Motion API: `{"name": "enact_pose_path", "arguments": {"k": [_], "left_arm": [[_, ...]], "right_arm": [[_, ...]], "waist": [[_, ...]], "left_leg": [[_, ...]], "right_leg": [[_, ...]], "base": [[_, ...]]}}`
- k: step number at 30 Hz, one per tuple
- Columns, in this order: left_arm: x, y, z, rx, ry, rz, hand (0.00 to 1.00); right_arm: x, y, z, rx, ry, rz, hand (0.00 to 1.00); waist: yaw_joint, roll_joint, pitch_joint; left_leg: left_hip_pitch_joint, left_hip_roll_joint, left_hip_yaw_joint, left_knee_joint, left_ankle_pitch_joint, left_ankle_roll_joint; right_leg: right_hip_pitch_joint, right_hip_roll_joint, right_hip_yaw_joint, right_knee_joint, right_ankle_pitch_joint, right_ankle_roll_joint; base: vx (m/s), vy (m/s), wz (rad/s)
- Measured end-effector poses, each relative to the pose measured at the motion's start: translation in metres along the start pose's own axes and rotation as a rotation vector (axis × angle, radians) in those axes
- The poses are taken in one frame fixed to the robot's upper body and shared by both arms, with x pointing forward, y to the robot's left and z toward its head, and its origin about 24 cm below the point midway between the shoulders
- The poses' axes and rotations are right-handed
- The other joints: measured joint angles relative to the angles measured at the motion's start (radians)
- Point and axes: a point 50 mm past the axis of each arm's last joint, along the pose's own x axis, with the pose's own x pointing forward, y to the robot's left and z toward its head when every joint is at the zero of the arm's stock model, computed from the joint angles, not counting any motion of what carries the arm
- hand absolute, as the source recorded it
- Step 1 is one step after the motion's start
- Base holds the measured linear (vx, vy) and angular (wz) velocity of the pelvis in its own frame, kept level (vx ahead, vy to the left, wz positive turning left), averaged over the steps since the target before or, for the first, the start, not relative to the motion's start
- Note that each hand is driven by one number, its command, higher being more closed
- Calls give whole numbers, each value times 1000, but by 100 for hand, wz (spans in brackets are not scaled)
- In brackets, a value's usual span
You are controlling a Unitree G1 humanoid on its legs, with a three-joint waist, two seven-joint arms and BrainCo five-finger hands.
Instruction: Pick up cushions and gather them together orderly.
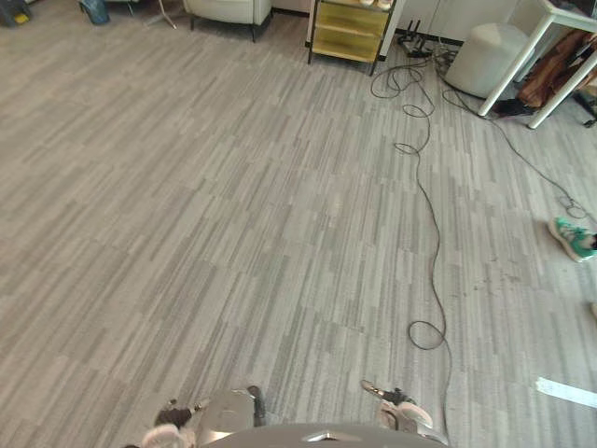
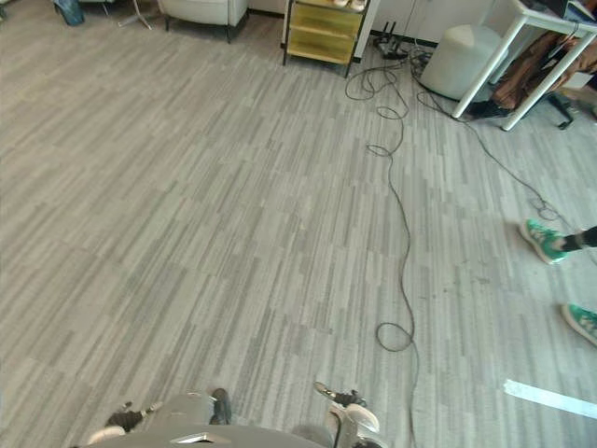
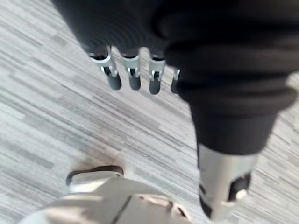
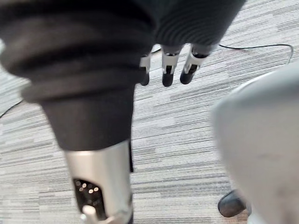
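Observation:
My left hand [image 3: 133, 70] hangs over bare grey plank floor [image 1: 233, 215], its fingers straight and relaxed and its thumb [image 3: 224, 186] apart, with nothing in it. My right hand [image 4: 168, 65] hangs the same way above the floor, fingers loose and thumb [image 4: 100, 186] apart, also holding nothing. A wide stretch of floor lies ahead of me.
At the far end stand a white armchair [image 1: 229, 11], a yellow shelf unit [image 1: 350, 28], a white round pouf [image 1: 487, 58] and a white table's legs [image 1: 546, 61]. A person's green shoes [image 2: 546, 240] are at the right. A white tape strip [image 1: 565, 392] lies on the floor.

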Motion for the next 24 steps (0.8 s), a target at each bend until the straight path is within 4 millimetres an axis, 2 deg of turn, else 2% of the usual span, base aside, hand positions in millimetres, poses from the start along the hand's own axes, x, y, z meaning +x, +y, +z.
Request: {"name": "enact_pose_path", "arguments": {"k": [1, 2, 4, 6, 7, 8, 9, 11, 12, 13, 14, 15, 16, 17, 18, 19, 20, 21, 22, 23, 24], "left_arm": [[0, -1, -1, 11, 3, -4, 0], [0, -2, -2, 17, 4, -7, 0], [0, -4, 3, 20, -8, -15, 0], [1, -9, 8, 16, -19, -26, 0], [1, -13, 10, 15, -25, -34, 0], [1, -13, 11, 18, -27, -35, 0], [1, -12, 13, 31, -33, -31, 0], [1, -11, 13, 26, -32, -27, 0], [1, -10, 11, 23, -26, -24, 0], [0, -15, 5, 18, -5, -35, 0], [0, -18, 0, 20, 14, -43, 0], [-1, -23, -3, 20, 22, -54, 0], [-2, -25, -3, 19, 24, -59, 0], [-1, -24, -3, 19, 22, -57, 0], [-1, -24, -1, 20, 16, -59, 0], [-1, -25, 1, 20, 12, -62, 0], [-1, -25, 2, 21, 10, -64, 0], [-1, -25, 3, 21, 7, -64, 0], [0, -24, 5, 20, -2, -61, 0], [0, -22, 8, 19, -13, -58, 0], [-1, -23, 9, 19, -22, -61, 0]], "right_arm": [[1, -5, 3, -11, -9, -9, 0], [1, -6, 4, -17, -13, -9, 0], [2, -7, 8, -23, -23, -10, 0], [2, -5, 14, -21, -42, -3, 0], [3, -4, 19, -19, -55, -1, 0], [3, -4, 19, -20, -55, -2, 0], [3, -6, 18, -15, -51, -7, 0], [3, -12, 17, -17, -45, -24, 0], [3, -16, 13, -11, -32, -32, 0], [3, -22, 13, 4, -33, -51, 0], [4, -25, 15, 2, -39, -57, 0], [4, -29, 18, 5, -45, -66, 0], [4, -31, 17, 16, -42, -72, 0], [4, -31, 16, 18, -39, -74, 0], [4, -32, 14, 22, -33, -77, 0], [3, -37, 7, 20, -17, -89, 0], [2, -41, 2, 12, -7, -98, 0], [1, -43, 0, 9, -1, -104, 0], [1, -44, -2, 14, 4, -106, 0], [1, -44, -4, 17, 12, -108, 0], [1, -45, -5, 23, 17, -111, 0]], "waist": [[-10, 10, 6], [-12, 14, 8], [-17, 20, 10], [-32, 34, 15], [-39, 47, 23], [-38, 48, 25], [-41, 38, 30], [-57, 30, 35], [-62, 27, 35], [-62, 55, 32], [-61, 74, 26], [-58, 99, 24], [-60, 117, 17], [-64, 119, 16], [-68, 120, 18], [-69, 128, 22], [-66, 124, 31], [-68, 128, 32], [-67, 130, 36], [-60, 126, 38], [-56, 124, 40]], "left_leg": [[76, -1, 0, -44, -3, -1], [107, -1, 0, -67, -2, -2], [197, 7, -5, -131, -1, -4], [225, 32, -22, -151, -7, -16], [235, 57, -33, -157, -13, -27], [249, 64, -37, -170, -12, -29], [273, 62, -59, -186, -18, -45], [318, 61, -100, -207, -57, -95], [343, 61, -116, -221, -73, -104], [379, 96, -134, -229, -98, -116], [377, 116, -138, -214, -97, -115], [351, 153, -143, -129, -93, -117], [286, 195, -165, 25, -73, -132], [244, 215, -185, 127, -42, -144], [190, 234, -208, 246, 16, -158], [134, 264, -221, 399, 149, -175], [99, 296, -211, 513, 214, -194], [68, 318, -187, 588, 194, -184], [10, 335, -143, 689, 135, -163], [-61, 328, -92, 727, 74, -162], [-92, 320, -73, 722, 53, -154]], "right_leg": [[-27, -2, -50, 42, -63, -37], [-36, 1, -81, 38, -96, -50], [-113, 22, -200, -118, -181, -80], [-164, 77, -216, -329, -170, -94], [-188, 129, -195, -519, -109, -100], [-195, 157, -170, -666, -38, -93], [-209, 161, -121, -848, 72, -69], [-224, 134, -66, -894, 91, -65], [-223, 127, -61, -884, 103, -64], [-240, 154, -69, -792, 185, -65], [-253, 166, -77, -755, 185, -68], [-258, 193, -84, -715, 183, -108], [-242, 222, -95, -710, 153, -146], [-225, 234, -107, -714, 140, -157], [-198, 248, -115, -720, 123, -166], [-140, 272, -127, -740, 99, -175], [-87, 288, -124, -762, 74, -187], [-55, 299, -122, -776, 62, -193], [1, 307, -117, -803, 45, -198], [66, 307, -110, -843, 32, -198], [92, 306, -107, -863, 30, -195]], "base": [[269, 49, 10], [290, 49, 10], [272, 1, 16], [329, -86, 27], [431, -157, 33], [452, -205, 45], [467, -256, 49], [379, -246, 73], [490, -312, 61], [497, -316, 28], [592, -392, 7], [581, -405, -11], [489, -340, -13], [482, -310, -8], [398, -213, 1], [607, -277, 4], [525, -190, 4], [494, -139, 3], [439, -117, 3], [408, -110, 2], [423, -75, -6]]}}
